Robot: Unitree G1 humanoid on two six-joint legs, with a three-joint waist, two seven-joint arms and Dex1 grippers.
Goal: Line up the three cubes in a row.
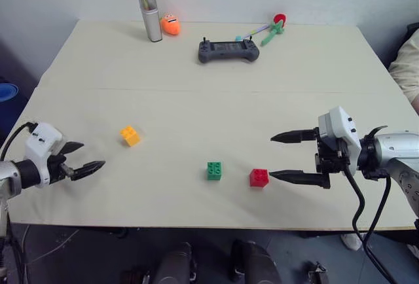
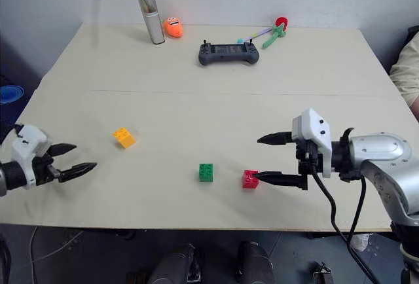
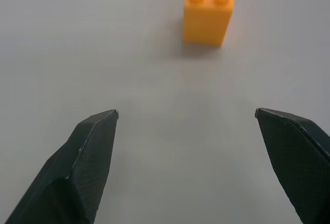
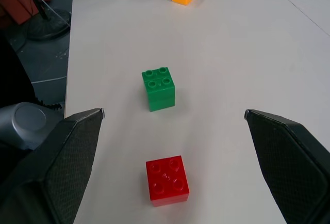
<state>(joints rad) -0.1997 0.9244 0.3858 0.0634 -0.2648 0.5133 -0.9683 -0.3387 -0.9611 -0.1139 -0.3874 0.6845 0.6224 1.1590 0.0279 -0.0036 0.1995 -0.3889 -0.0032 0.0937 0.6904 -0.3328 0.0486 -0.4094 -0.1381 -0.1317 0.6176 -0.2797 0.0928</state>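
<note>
Hovering at the desk's [image 1: 196, 101] nine o'clock edge, the left tool [image 1: 78, 159] gapes empty, pointing at the yellow-orange cube [image 1: 129, 135]. Toward six o'clock sit the green cube [image 1: 214, 171] and red cube [image 1: 258, 177], apart. The right tool [image 1: 283, 158] points leftward, spread wide, empty, just beside red.

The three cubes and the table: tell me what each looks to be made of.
Yellow-orange cube, green cube and red cube: most likely moulded plastic, smooth and slightly glossy, judging by the round studs on top, crisp edges and even colour. Table: a pale cream matte top, probably laminate or painted board; a faint seam runs across it, and no grain shows.
</note>
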